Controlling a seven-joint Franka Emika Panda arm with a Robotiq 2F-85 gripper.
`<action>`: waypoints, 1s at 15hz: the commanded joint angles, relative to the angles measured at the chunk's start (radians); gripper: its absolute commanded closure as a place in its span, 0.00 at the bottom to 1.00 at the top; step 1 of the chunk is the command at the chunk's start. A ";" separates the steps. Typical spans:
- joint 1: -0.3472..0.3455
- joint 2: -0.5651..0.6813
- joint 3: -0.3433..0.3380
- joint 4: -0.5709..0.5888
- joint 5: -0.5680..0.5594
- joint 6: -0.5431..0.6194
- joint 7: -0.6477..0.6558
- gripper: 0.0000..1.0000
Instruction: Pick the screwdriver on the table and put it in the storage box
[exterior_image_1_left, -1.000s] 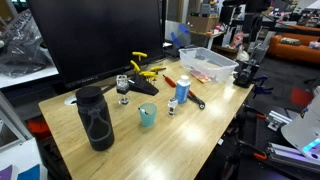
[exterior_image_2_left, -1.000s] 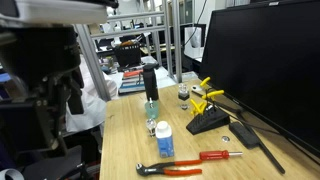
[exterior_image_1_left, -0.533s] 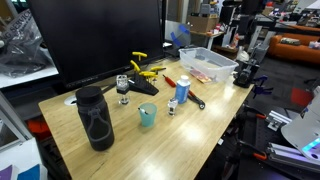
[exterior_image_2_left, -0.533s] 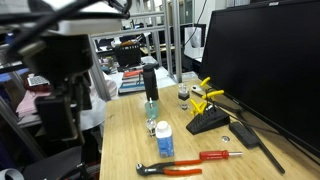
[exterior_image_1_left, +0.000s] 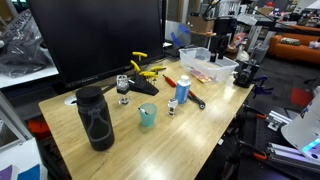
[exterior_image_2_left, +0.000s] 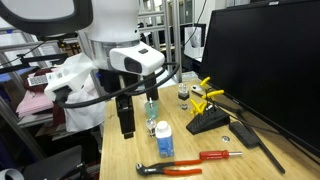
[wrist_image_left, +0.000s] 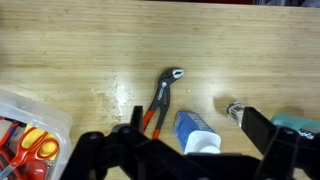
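Gripper (exterior_image_1_left: 218, 55) spread wide, high near box (exterior_image_1_left: 226, 70). Screwdriver (exterior_image_2_left: 212, 156) lies flat just past bottle (exterior_image_2_left: 163, 140), shaft pointing at monitor (exterior_image_2_left: 265, 60).

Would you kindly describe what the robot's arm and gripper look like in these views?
The arm is made of rounded, glossy white segments with dark bands at the joints. A black cable loops beside its wrist. The gripper is black and blocky, with angular linked fingers in the wrist view. No markings are legible.

black jug (exterior_image_1_left: 95, 120), teal cup (exterior_image_1_left: 147, 116), blue bottle (exterior_image_1_left: 182, 91), pliers (wrist_image_left: 163, 92)
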 joint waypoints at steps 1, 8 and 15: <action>-0.009 -0.005 0.008 0.001 0.003 -0.002 -0.002 0.00; -0.009 -0.024 0.008 -0.002 0.003 -0.003 -0.002 0.00; -0.007 0.072 0.014 0.048 0.119 0.210 0.121 0.00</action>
